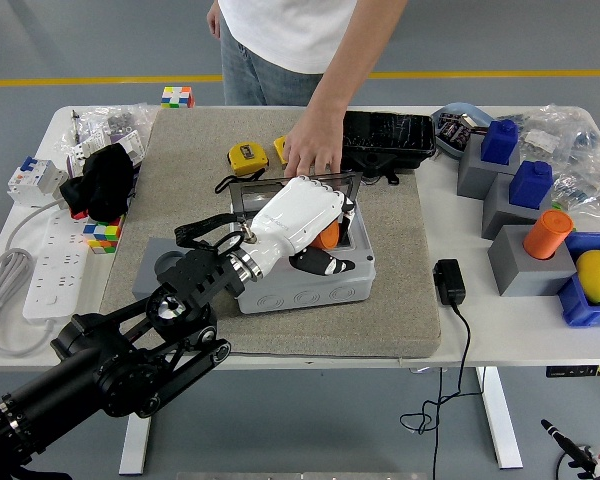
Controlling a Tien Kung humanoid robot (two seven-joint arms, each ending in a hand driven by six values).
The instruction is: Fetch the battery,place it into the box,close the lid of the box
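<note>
The left hand (298, 225) hangs over the open grey box (305, 280), its fingers (325, 265) curled around an orange battery (326, 238) that shows just under the palm, inside the box's opening. Little of the battery is visible, so its long axis cannot be told. Beyond, a person's hand (310, 150) steadies the raised lid (290, 190) on the desk (480, 330). The right arm is partly in view at the bottom right.

Two yellow tape measures (246, 157), two puzzle cubes (177, 96), four grey blocks (526, 263).
</note>
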